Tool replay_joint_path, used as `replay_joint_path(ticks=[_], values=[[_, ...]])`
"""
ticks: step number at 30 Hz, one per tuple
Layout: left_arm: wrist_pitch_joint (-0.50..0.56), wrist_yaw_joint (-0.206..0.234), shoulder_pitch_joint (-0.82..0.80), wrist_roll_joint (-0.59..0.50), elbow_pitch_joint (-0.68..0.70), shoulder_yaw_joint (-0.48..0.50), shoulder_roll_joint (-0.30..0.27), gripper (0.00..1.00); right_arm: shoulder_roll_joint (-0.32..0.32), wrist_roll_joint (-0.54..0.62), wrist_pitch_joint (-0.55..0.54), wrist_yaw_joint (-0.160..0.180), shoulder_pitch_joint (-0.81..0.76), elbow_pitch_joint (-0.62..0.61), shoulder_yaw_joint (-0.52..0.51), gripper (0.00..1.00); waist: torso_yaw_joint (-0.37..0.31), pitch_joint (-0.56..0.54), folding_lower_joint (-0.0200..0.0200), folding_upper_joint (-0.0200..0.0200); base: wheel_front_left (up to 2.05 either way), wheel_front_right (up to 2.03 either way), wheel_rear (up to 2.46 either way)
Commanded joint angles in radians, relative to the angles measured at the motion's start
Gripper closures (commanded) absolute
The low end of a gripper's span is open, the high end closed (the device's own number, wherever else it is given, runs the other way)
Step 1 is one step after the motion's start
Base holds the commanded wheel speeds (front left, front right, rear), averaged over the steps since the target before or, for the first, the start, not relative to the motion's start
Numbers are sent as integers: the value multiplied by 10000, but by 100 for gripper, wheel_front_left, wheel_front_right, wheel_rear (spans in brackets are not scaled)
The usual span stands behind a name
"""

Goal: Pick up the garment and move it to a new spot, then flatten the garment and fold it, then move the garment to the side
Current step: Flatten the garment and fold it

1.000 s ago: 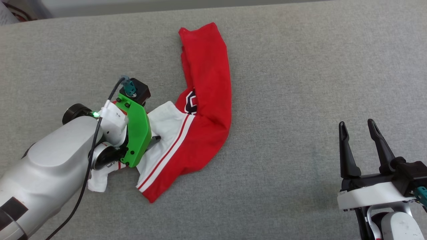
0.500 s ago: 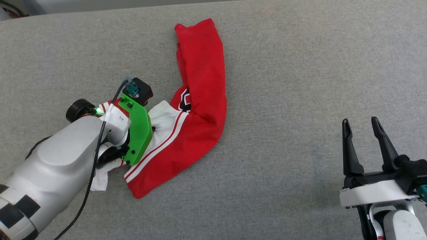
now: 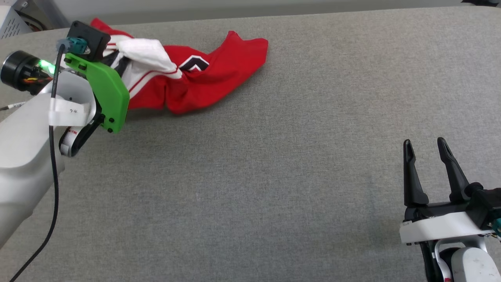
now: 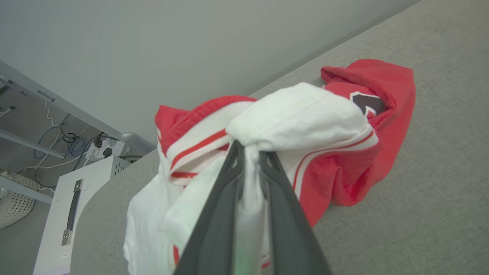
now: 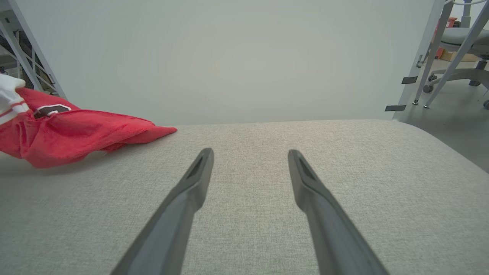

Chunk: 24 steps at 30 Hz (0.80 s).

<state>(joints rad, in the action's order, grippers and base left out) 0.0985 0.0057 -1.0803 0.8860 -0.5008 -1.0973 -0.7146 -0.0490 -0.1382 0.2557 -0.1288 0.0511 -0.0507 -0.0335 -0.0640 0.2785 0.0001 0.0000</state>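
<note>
The garment, a red T-shirt with white sleeves and a dark chest emblem, hangs bunched at the far left of the grey surface; its red body trails onto the fabric toward the right. In the left wrist view my left gripper is shut on a white fold of the garment, lifted above the surface. In the head view the dark fingertips show past the left wrist's green bracket. My right gripper stands open low on the right with nothing between its fingers, well apart from the garment.
The grey padded surface stretches across the view, its far edge near the garment. A white cabinet and cables stand beyond the left edge. An office chair and metal frame legs stand off the right end.
My left gripper shut on the white sleeve area, then lifted and carried the garment toward the far left. The head camera shifted slightly. My right gripper stayed open and still.
</note>
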Motion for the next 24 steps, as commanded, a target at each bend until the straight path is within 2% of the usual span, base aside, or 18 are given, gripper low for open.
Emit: replay_joint_path(ticks=[1, 6, 12, 18, 24], values=[[-256, 274, -169, -313, 158, -4, 54, 100, -12, -67, 61, -19, 49, -41, -1, 0, -52, 55, -1, 0, 0, 0, 0], [-945, 1026, 75, -841, 768, -210, 751, 100, -12, -171, 61, -19, 144, -51, -13, 0, -194, 185, -1, 0, 0, 0, 0], [-1343, 1346, 756, -1093, 1090, -803, 2087, 100, -12, -239, 61, -19, 154, -27, -67, 0, -349, 253, -1, 0, 0, 0, 0], [-1301, 995, 1366, -1436, 374, -1512, 3999, 100, -12, -248, 61, -19, 177, -40, -116, 0, -420, 324, -1, 0, 0, 0, 0], [-999, 189, 1948, -2165, -1103, -1775, 5659, 100, -12, -208, 61, -19, 309, -102, -35, 0, -593, 582, -1, 0, 0, 0, 0]])
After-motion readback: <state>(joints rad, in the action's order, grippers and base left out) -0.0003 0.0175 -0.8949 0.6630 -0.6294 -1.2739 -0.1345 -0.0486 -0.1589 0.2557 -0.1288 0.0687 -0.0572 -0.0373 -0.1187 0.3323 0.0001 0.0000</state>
